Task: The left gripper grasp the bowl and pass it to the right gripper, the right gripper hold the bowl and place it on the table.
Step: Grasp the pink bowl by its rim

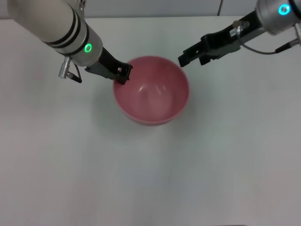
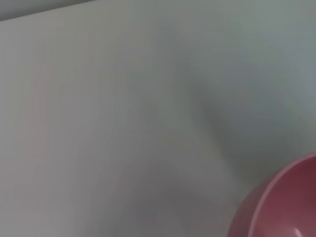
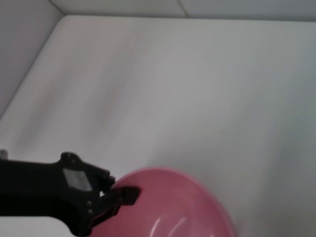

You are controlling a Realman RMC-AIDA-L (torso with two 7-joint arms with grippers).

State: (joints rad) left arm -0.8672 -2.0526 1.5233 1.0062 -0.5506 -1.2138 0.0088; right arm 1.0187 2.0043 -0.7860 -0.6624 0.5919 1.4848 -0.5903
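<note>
The bowl (image 1: 151,90) is round and deep, plain pink-red plastic with a smooth, glossy inside and a thin rim — wider than either claw. It is near the middle of the white table (image 1: 150,179), seen from above; whether it rests on the surface or is held just above it is unclear. The left gripper (image 1: 123,73) has its jaws pinching the bowl's rim on the robot's left. The right gripper (image 1: 184,58) hovers just beside the opposite rim, apart from it — its jaws are wide open.
</note>
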